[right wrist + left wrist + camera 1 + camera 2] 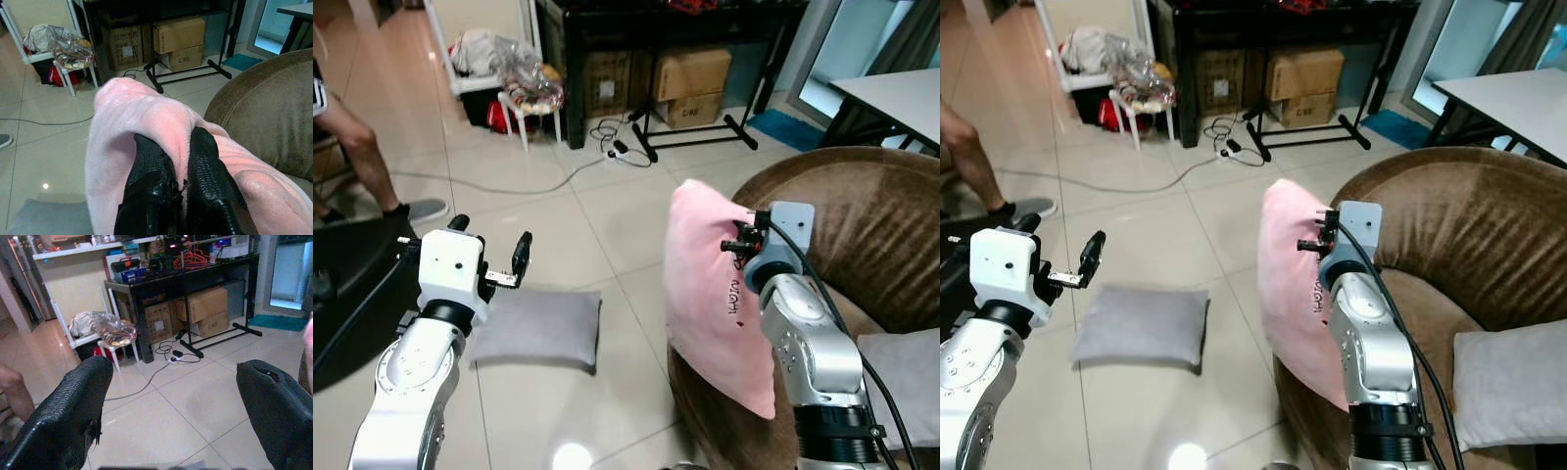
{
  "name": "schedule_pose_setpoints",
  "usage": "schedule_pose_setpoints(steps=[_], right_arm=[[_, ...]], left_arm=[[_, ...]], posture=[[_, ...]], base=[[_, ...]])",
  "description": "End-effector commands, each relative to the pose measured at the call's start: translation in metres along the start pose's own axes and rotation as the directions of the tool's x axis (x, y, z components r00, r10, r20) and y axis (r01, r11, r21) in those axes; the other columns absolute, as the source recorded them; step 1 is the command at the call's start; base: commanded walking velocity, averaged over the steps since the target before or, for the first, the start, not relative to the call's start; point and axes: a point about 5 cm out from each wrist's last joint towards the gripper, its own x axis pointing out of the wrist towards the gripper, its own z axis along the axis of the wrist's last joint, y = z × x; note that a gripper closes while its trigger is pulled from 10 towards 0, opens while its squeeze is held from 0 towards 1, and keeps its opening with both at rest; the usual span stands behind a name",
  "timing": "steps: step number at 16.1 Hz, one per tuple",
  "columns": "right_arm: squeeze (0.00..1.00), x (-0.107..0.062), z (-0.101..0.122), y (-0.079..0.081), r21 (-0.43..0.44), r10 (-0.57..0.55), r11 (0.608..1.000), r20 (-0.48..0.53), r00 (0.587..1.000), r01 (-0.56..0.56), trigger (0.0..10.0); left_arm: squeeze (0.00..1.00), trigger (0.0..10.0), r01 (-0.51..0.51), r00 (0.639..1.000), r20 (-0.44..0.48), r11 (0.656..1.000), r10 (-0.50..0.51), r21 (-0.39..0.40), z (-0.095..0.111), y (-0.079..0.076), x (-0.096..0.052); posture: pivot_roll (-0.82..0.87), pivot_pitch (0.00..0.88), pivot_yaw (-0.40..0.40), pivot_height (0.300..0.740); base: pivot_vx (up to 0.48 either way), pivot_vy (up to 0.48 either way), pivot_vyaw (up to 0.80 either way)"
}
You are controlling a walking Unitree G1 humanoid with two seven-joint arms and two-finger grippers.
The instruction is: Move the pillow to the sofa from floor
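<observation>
Tiled floor (607, 225) stretches toward a black table (656, 20) with boxes (690, 73) beneath. Beside the brown sofa (862, 225), the right gripper (178, 181) pinches the pink pillow (710, 294), hanging upright, long axis vertical. The left gripper (499, 259) hovers spread above a grey pillow (536, 328).

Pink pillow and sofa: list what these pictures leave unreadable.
- Pink pillow: dark lettering too small to read; right tool, shut on it, covers part in the right wrist view.
- Sofa: seat partly hidden behind pillow and right arm; far side cut by frame edge.
- Grey pillow on the floor: partly hidden by the left tool in the head left view.
</observation>
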Motion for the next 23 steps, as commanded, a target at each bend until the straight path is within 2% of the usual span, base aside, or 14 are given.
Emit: schedule_pose_setpoints(steps=[1, 12, 18, 23], right_arm=[[0.0, -0.001, 0.014, 0.001, 0.008, 0.01, 1.0, 0.065, 0.998, -0.011, 10.0], [0.0, -0.002, 0.01, -0.003, 0.007, -0.007, 1.0, 0.052, 0.999, 0.006, 10.0], [0.0, -0.006, 0.008, -0.012, -0.01, -0.048, 0.999, 0.041, 0.998, 0.049, 10.0], [0.0, -0.006, 0.007, -0.009, -0.027, -0.028, 0.999, 0.04, 0.999, 0.029, 10.0]], left_arm=[[0.0, 10.0, 0.016, 1.0, 0.018, 1.0, -0.016, -0.003, 0.004, -0.001, 0.0], [0.0, 10.0, 0.015, 1.0, 0.01, 1.0, -0.015, 0.0, 0.003, 0.003, 0.0], [0.0, 10.0, 0.027, 1.0, -0.003, 0.999, -0.027, 0.018, 0.0, -0.001, 0.003], [0.0, 10.0, 0.024, 1.0, 0.003, 0.999, -0.025, 0.043, 0.0, -0.002, 0.003]], posture=[[0.03, 0.0, -0.029, 0.74], [0.03, 0.0, -0.018, 0.74], [0.02, 0.0, -0.005, 0.74], [0.02, 0.0, -0.013, 0.74]], base=[[0.36, 0.0, 0.0], [0.407, 0.0, -0.15], [0.0, 0.0, -0.13], [0.0, -0.055, 0.0]])
